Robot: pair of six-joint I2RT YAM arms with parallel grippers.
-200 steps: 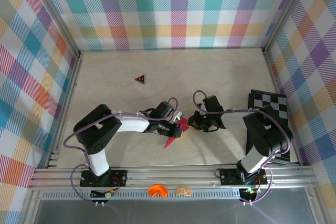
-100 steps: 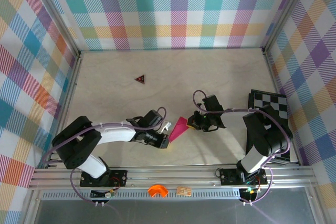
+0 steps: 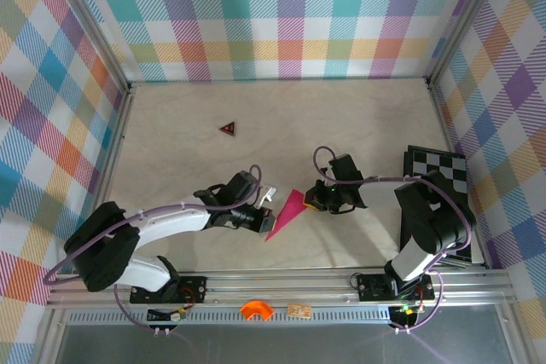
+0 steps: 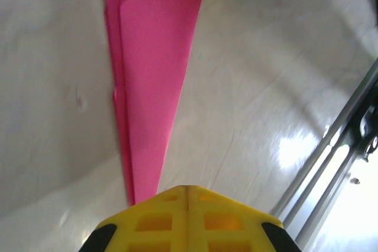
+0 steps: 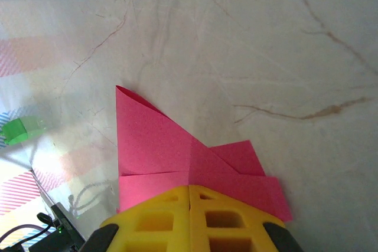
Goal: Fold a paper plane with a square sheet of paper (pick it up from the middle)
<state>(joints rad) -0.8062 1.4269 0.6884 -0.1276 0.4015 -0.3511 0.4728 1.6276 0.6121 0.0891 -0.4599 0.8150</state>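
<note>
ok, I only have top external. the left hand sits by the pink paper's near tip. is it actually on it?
Observer: In the left wrist view the left hand is shut and the paper plane narrows to a tip that passes behind it. It is not pinching the paper, but I can't tell whether it is pressing.
Operator: And the right hand?
Observer: In the right wrist view the right hand is shut too, and it covers the edge of the wide end.
Operator: Folds look ok?
Observer: That same view shows several creased layers stacked at the wide end.
</note>
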